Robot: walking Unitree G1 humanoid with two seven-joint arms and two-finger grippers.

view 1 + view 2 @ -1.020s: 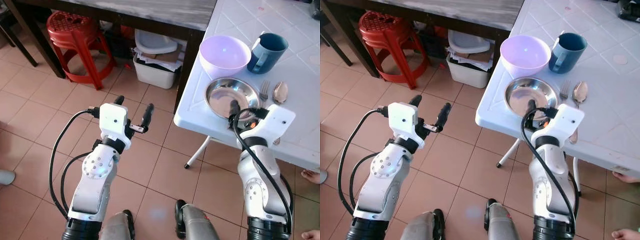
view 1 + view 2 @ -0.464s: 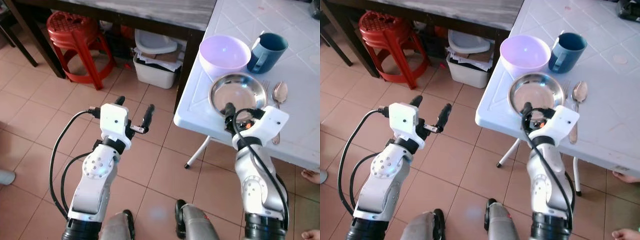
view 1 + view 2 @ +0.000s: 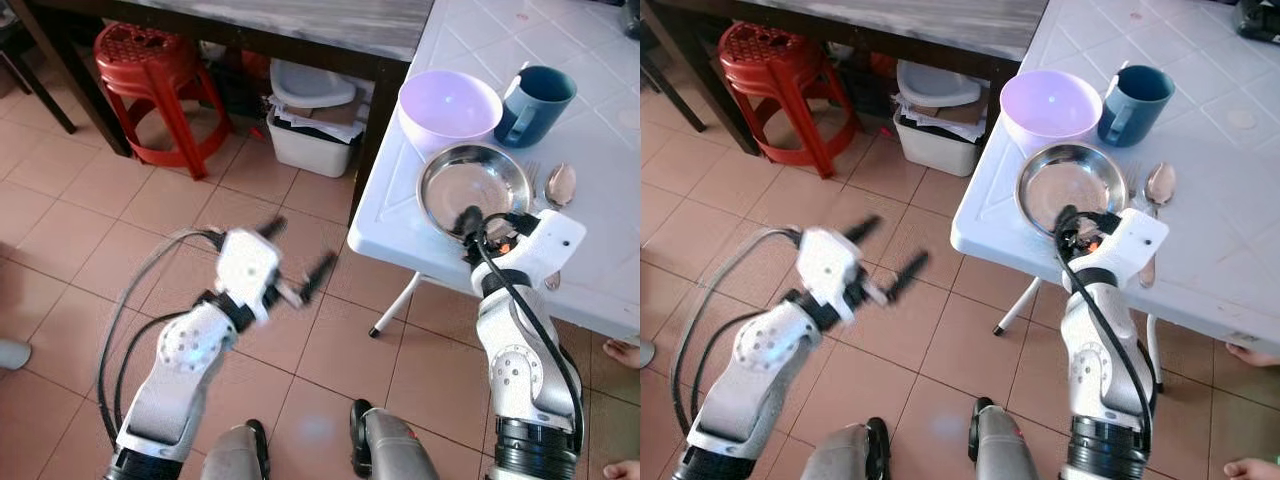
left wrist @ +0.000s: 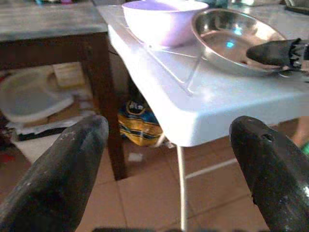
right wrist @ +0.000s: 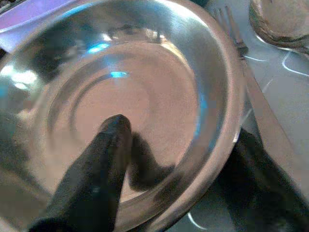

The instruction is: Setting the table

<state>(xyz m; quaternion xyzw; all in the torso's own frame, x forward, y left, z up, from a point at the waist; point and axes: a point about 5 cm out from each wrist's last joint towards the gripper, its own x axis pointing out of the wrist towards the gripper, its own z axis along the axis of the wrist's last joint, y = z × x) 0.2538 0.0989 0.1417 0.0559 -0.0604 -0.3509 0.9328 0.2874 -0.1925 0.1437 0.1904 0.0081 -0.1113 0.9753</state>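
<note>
Left eye view looks down on a white plastic tabletop (image 3: 600, 150) at my right, above a floor of terracotta tiles (image 3: 90, 230). Near its corner sits a shallow round steel plate (image 3: 474, 178). My right gripper (image 3: 487, 220) has its jaws straddling the plate's near rim: in the right wrist view one black finger (image 5: 96, 179) rests inside the dish and the other sits outside the rim, so the jaws look clamped on the steel plate. Just behind the plate stands a lilac plastic bowl (image 3: 449, 108), with a dark teal mug (image 3: 536, 103) beside it. A steel fork (image 3: 531, 175) and a steel spoon (image 3: 560, 185) lie close to the plate on the side away from the table's edge. My left gripper (image 3: 297, 262) hangs over the floor, well apart from the tabletop, blurred, its jaws spread wide with nothing between them. Further back stand a red plastic stool (image 3: 150, 75) and a white storage bin (image 3: 310, 140) under a dark wooden table (image 3: 300, 25)
</note>
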